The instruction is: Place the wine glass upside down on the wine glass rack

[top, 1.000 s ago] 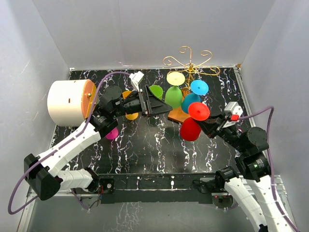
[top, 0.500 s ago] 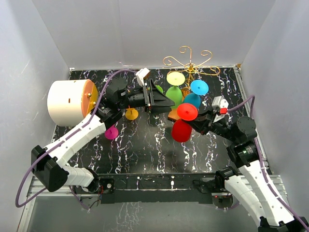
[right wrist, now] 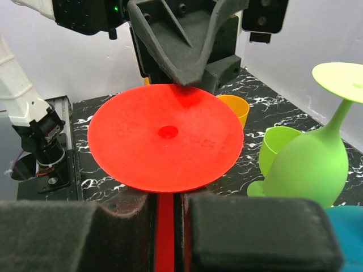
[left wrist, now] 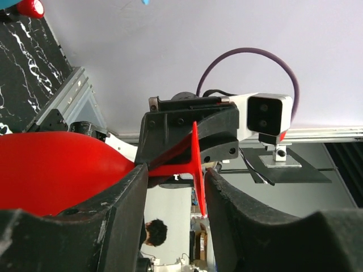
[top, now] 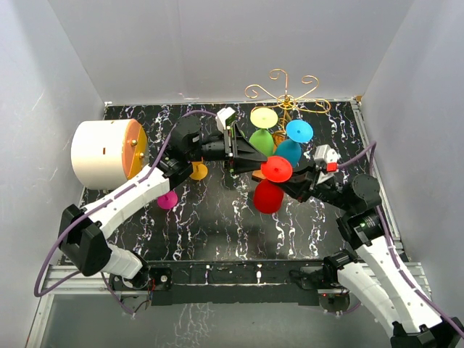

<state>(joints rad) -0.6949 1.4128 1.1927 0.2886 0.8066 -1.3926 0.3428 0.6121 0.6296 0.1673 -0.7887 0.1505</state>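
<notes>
My right gripper [top: 291, 183] is shut on the stem of a red wine glass [top: 269, 194] and holds it tilted above the table, foot disc [top: 277, 168] up and to the left. In the right wrist view the stem [right wrist: 164, 226] sits between my pads under the foot [right wrist: 164, 136]. My left gripper [top: 252, 154] is open, its jaws on either side of the foot's edge [left wrist: 197, 170], close to one finger [left wrist: 227, 192]. The gold wire rack [top: 286, 90] stands behind with a green glass [top: 261, 141] and a blue glass [top: 288, 150] hanging upside down.
A white drum with an orange face [top: 109, 152] lies at the left. An orange glass [top: 197, 171] and a magenta glass [top: 168, 199] lie under the left arm. An orange cup [right wrist: 233, 107] and a light green cup [right wrist: 278, 152] sit near the rack.
My right gripper has carried the red glass left toward the middle. My left gripper has moved right to meet it, and the foot now sits between its open jaws.
</notes>
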